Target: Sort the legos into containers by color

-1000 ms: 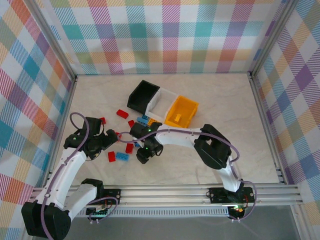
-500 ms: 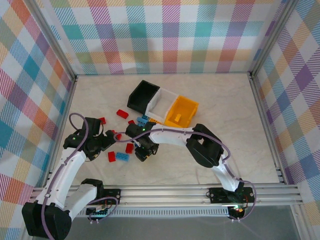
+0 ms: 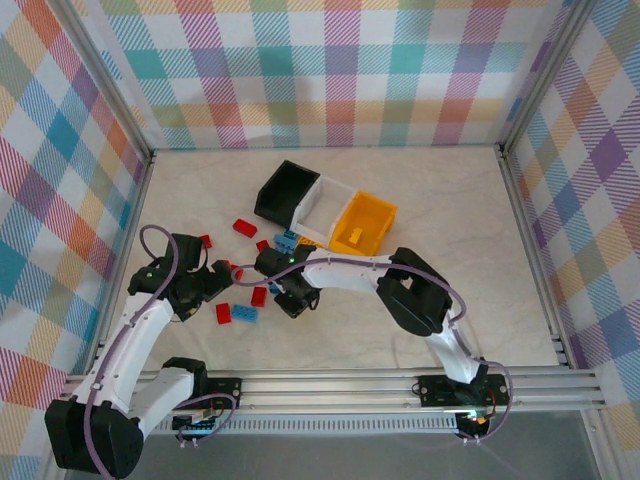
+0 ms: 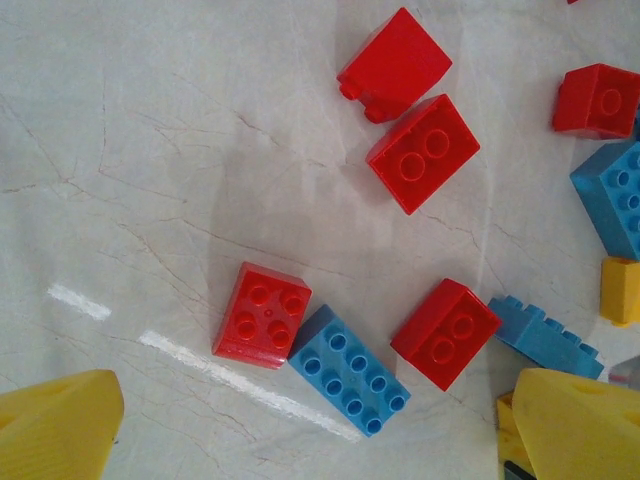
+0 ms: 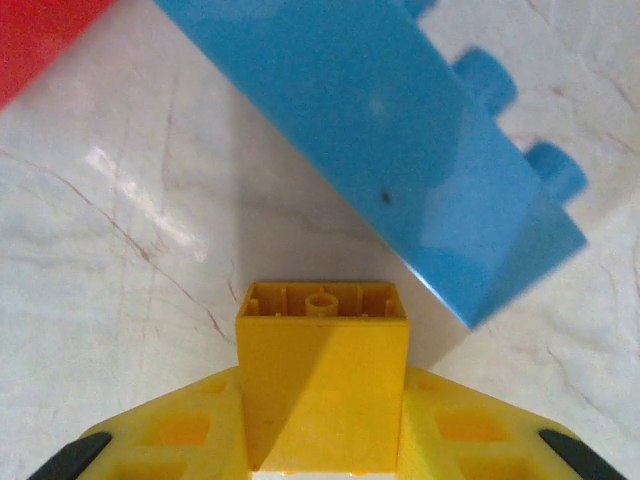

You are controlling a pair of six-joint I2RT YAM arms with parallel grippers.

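My right gripper (image 5: 322, 432) is shut on a small yellow lego (image 5: 322, 385), held just above the table beside a large blue lego (image 5: 380, 130). From above, that gripper (image 3: 291, 299) sits in the scatter of legos. My left gripper (image 4: 315, 430) is open and hovers over a red lego (image 4: 262, 315) touching a blue lego (image 4: 350, 370), with another red one (image 4: 445, 332) to their right. Its yellow fingertips (image 4: 55, 425) stand wide apart. The black container (image 3: 272, 200), the white one (image 3: 312, 222) and the yellow one (image 3: 382, 232) stand in a row behind the bricks.
More red legos (image 4: 423, 152) lie farther out, along with a blue one (image 4: 615, 195) and a yellow one (image 4: 620, 290). The left gripper (image 3: 215, 280) and the right one are close together. Plaid walls and a metal frame (image 3: 330, 385) ring the table.
My right gripper's jaws have closed on the yellow lego, and its wrist has shifted slightly. The left arm has stayed where it was, open.
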